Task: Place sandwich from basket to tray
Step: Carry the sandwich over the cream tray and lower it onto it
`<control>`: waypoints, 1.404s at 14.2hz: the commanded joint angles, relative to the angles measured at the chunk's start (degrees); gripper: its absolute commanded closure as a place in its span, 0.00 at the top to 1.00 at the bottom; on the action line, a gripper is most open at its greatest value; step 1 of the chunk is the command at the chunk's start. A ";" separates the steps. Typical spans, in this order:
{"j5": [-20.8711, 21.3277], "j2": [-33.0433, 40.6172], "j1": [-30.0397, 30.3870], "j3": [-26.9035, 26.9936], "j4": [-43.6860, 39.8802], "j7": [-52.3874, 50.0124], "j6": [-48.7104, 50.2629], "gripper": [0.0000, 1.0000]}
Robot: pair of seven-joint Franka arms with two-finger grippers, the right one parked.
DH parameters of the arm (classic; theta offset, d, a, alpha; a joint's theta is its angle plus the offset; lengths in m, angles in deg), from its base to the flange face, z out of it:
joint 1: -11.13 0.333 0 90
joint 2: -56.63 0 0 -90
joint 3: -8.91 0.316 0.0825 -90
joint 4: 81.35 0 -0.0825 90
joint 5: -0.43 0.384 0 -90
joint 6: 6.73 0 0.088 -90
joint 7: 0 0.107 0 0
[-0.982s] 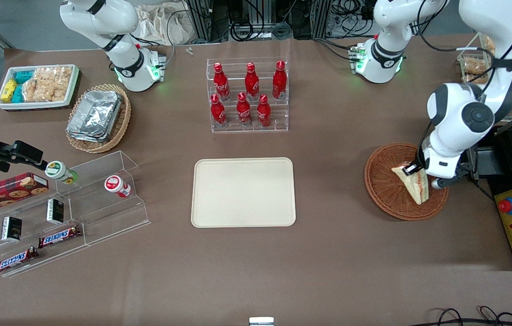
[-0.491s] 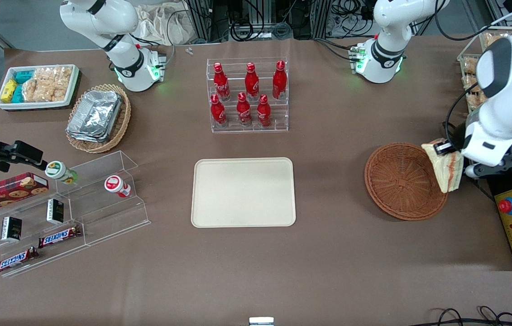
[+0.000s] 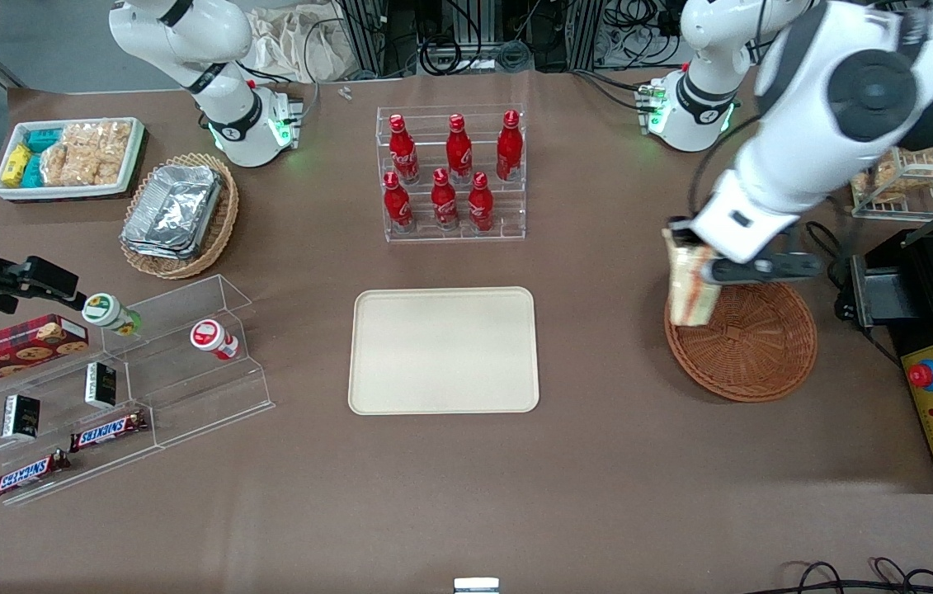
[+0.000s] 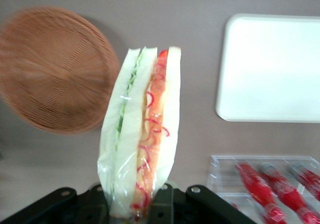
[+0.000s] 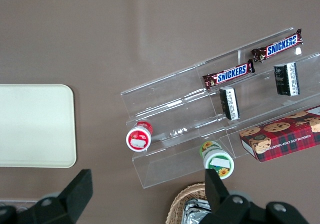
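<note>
Front view: the end effector [image 3: 690,252] is up off the table [image 3: 598,462], hanging over the rim of the reddish-brown basket [image 3: 751,346] at about its 10 o'clock edge, the edge on the tray's side. It's clamped on the sandwich [image 3: 690,285], which hangs down out of it in its clear wrap, pale bread with a thin red and green stripe along the edge. So the sandwich is in the air above the basket rim, not lying in it. The cream tray [image 3: 444,350] sits bare in the middle of the table, well apart from the basket, toward the parked arm's end. The clear rack of red bottles [image 3: 451,173] stands farther from the camera than the tray.

Left wrist view: the sandwich [image 4: 142,134] fills the middle, edge-on, pinched at its lower end between the two dark fingers [image 4: 161,209]. You can see lettuce in one layer and red, orangey filling in the other, all under plastic. The basket [image 4: 52,69] shows with nothing in it, the tray [image 4: 272,67] is off beside it, and a few of the red bottles [image 4: 270,189] peek in.

Right wrist view: a corner of the tray [image 5: 35,126], plus a clear tiered stand [image 5: 200,134] with Snickers bars [image 5: 229,74], a cookie box [image 5: 282,139] and two little lidded jars [image 5: 139,135].
</note>
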 commanded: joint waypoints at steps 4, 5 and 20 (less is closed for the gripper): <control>10.90 -18.87 -6.37 -6.90 -3.05 -13.52 -11.51 0.00; 15.03 -21.59 -8.13 -6.90 -3.14 -15.37 -13.77 0.00; 32.30 -42.09 -29.68 8.04 -10.44 -30.07 -32.51 0.00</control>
